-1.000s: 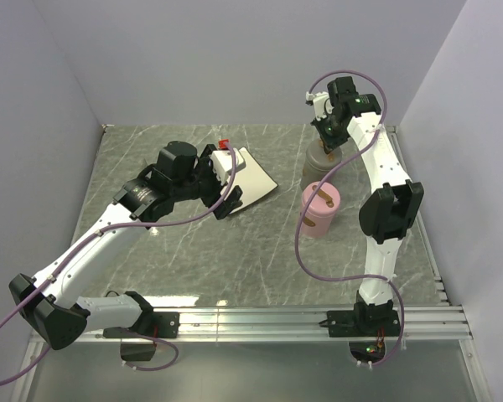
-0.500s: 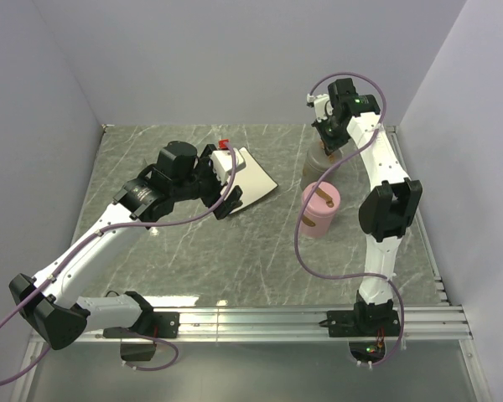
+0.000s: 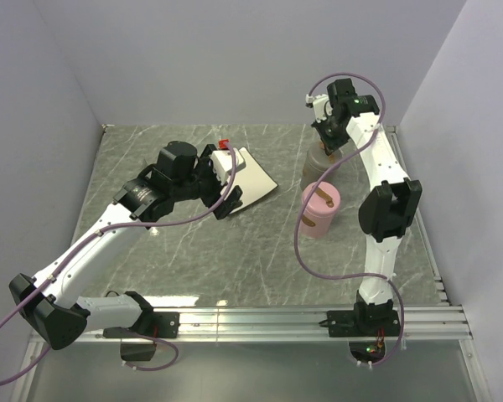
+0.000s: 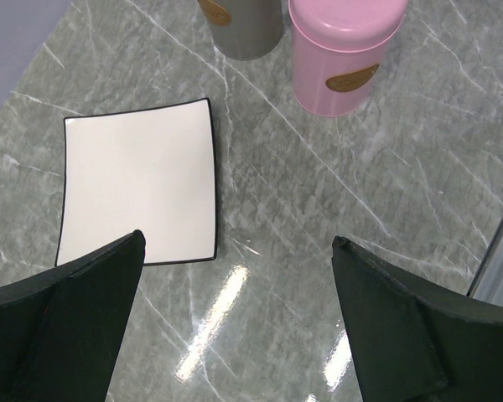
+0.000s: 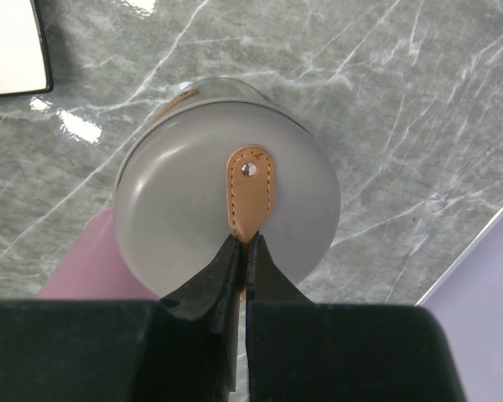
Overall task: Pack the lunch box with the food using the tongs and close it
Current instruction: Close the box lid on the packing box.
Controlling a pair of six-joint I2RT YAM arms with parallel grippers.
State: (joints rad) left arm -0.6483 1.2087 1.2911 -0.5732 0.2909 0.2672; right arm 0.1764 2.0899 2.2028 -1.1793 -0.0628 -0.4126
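Two round lunch box tins stand at the back right: a grey one [image 3: 316, 166] and a pink one [image 3: 321, 209]. My right gripper [image 5: 244, 243] hangs over the grey tin [image 5: 193, 193], shut on the middle of the tan leather strap [image 5: 250, 188] on its lid. My left gripper [image 4: 237, 243] is open above bare table, just beside the white plate [image 4: 138, 184], which is bare. No food and no tongs show in any view.
The pink tin [image 4: 344, 50] sits close to the grey tin [image 4: 245, 25], nearly touching it. The plate [image 3: 256, 180] lies at the table's back middle, partly under my left gripper [image 3: 225, 174]. Walls enclose the table on three sides.
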